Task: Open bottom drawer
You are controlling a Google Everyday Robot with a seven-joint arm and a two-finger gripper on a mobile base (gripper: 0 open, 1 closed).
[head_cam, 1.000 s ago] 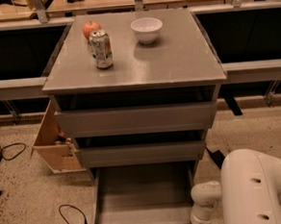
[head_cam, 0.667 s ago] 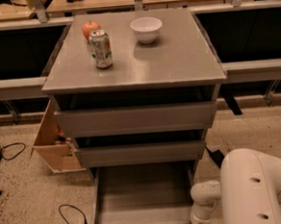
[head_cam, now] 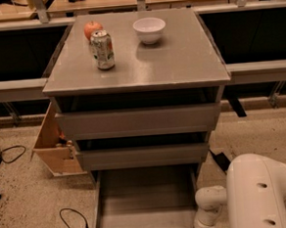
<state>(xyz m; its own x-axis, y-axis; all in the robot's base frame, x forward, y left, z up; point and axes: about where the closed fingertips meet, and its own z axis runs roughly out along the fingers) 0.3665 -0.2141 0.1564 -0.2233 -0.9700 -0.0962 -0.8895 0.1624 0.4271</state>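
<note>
The grey cabinet (head_cam: 137,62) stands in the middle of the camera view with three drawers. The bottom drawer (head_cam: 144,204) is pulled far out toward me, and its wide shallow grey tray looks empty. The two taller grey drawer fronts (head_cam: 138,121) above it are nearly closed. My white arm (head_cam: 257,196) fills the lower right corner, beside the drawer's right front corner. The gripper is below the frame edge and out of view.
A drink can (head_cam: 102,50), a red apple (head_cam: 93,28) and a white bowl (head_cam: 149,29) stand on the cabinet top. A light tan wooden box (head_cam: 54,146) sits on the floor left of the cabinet. Black cables (head_cam: 8,155) lie on the speckled floor at left.
</note>
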